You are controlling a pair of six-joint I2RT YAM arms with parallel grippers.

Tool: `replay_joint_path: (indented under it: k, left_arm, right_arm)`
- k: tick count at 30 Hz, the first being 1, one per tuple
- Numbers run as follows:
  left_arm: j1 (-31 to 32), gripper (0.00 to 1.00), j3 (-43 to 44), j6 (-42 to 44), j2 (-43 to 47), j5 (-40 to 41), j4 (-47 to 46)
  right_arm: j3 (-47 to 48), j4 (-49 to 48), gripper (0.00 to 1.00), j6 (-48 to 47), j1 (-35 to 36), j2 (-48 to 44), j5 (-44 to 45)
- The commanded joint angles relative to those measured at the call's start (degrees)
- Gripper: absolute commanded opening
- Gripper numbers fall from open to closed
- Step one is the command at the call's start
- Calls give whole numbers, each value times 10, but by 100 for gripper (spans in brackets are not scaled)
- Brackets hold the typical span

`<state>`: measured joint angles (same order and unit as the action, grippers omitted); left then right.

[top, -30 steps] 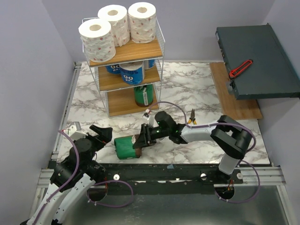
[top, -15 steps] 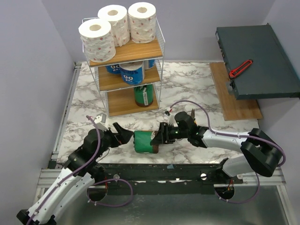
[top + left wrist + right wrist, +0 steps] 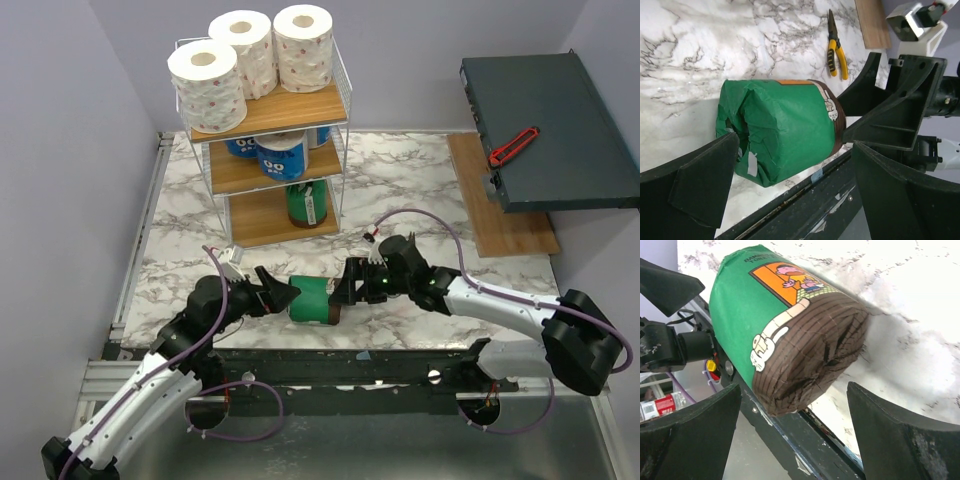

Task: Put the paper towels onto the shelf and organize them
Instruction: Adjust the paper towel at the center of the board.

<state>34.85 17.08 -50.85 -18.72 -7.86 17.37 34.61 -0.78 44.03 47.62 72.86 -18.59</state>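
You have the green roll (image 3: pixel 312 300) lying on its side on the worktop (image 3: pixel 420 190) at the near edge, well in front of the shelf (image 3: pixel 262 115). Your left pincer (image 3: pixel 284 297) is spread wide around the roll's green end; can't tell if it touches. Your right pincer (image 3: pixel 344 289) is open too, fingers flanking the brown end with gaps showing, gripping nothing. The shelf carries white rolls (image 3: pixel 240 55) on top, blue rolls (image 3: pixel 280 155) in the middle and a second green roll (image 3: pixel 306 203) at the bottom.
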Motion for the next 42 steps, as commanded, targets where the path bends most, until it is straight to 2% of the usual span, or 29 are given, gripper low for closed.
replay_joint_path:
  k: [1,14,18,36,42]
  left_arm:
    - [0,99,-29,-18,-22,-43,-71]
    - [-1,99,-71,-29,-109,-75,-171]
    - [-2,99,-90,-38,-131,-93,-230]
    - [-16,99,-135,-33,-142,-189,-406]
    - [-16,91,-139,-29,-127,-204,-432]
  right_arm:
    - [15,52,89,-23,-1,-25,47]
    - [23,43,82,-27,-1,0,52]
    - [15,23,80,-23,-1,2,53]
    - [-16,-17,75,-24,-1,32,58]
    - [-20,-18,75,-22,-1,24,62]
